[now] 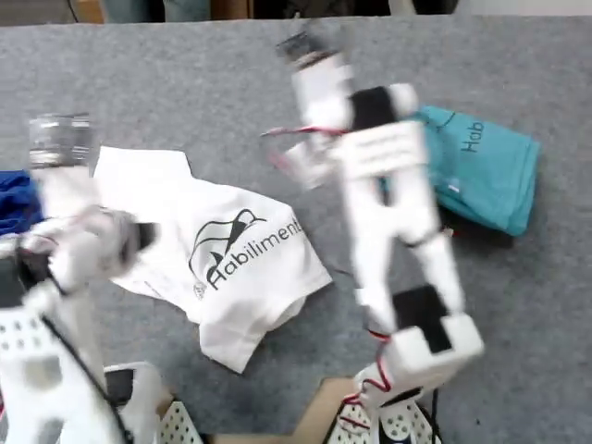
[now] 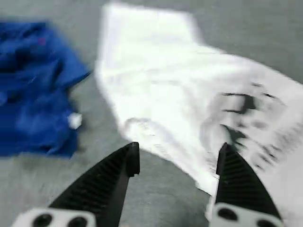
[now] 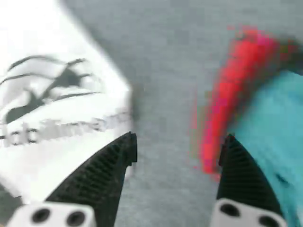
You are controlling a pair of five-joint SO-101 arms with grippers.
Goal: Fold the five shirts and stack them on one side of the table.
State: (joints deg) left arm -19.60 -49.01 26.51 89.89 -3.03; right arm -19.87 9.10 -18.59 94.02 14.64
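Hovering by unfolded white shirt (image 1: 231,268) with left pincer (image 2: 179,147) and right pincer (image 3: 180,138) released; next, probably gripping 2 edges, folding.

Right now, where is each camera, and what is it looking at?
High view: above the table, looking down on both arms.
Left wrist view: on the left arm, facing blue shirt and white shirt; left tool open.
Right wrist view: on the right arm, facing teal shirt; right tool open.
All share the white shirt.
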